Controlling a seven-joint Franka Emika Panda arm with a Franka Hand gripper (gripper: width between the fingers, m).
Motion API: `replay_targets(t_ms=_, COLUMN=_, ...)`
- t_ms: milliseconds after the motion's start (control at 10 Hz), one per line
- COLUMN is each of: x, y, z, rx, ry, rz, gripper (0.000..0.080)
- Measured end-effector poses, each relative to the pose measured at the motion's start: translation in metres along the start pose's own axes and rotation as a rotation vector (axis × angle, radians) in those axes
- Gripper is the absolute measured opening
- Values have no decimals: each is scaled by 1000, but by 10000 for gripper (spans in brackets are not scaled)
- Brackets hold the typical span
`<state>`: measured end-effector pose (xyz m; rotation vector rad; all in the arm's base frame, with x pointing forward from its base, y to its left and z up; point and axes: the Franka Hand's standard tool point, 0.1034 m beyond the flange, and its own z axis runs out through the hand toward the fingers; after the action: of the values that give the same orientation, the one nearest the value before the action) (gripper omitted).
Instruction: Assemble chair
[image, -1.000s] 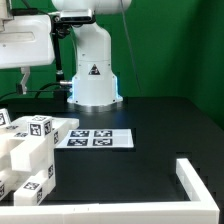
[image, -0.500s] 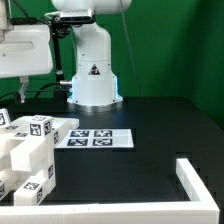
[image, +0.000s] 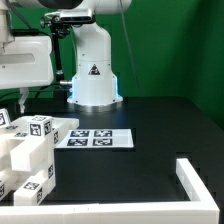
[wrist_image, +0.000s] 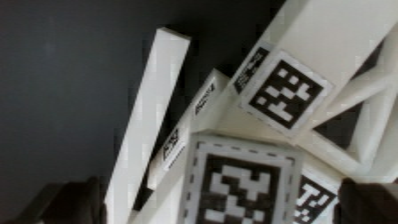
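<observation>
The chair's white plastic pieces (image: 30, 150) lie in a cluster at the exterior view's lower left, with black-and-white marker tags on their faces. My gripper (image: 21, 104) hangs just above the cluster at the left edge; its white hand fills the upper left. In the wrist view the pieces are close below: a tagged block (wrist_image: 281, 88), a thin white panel edge (wrist_image: 150, 120) and another tagged face. My gripper (wrist_image: 222, 208) has its dark fingers (wrist_image: 79, 200) wide apart at either side of these pieces. It is open and holds nothing.
The marker board (image: 98, 139) lies flat on the black table right of the pieces. A low white L-shaped corner rail (image: 196, 185) sits at the lower right. The robot's white base (image: 94, 75) stands at the back centre.
My gripper's hand has moved down in the exterior view, closer to the chair pieces. The pieces have not moved.
</observation>
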<state>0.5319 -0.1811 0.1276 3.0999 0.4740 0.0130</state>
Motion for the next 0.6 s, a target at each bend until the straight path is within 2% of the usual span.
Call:
replay_targets(t_ms=400, x=4, y=-7, z=2, rx=6, ry=-1, rz=23, gripper=649)
replay_targets(t_ms=600, x=4, y=-7, z=2, rx=6, ry=-1, rz=23, gripper=378)
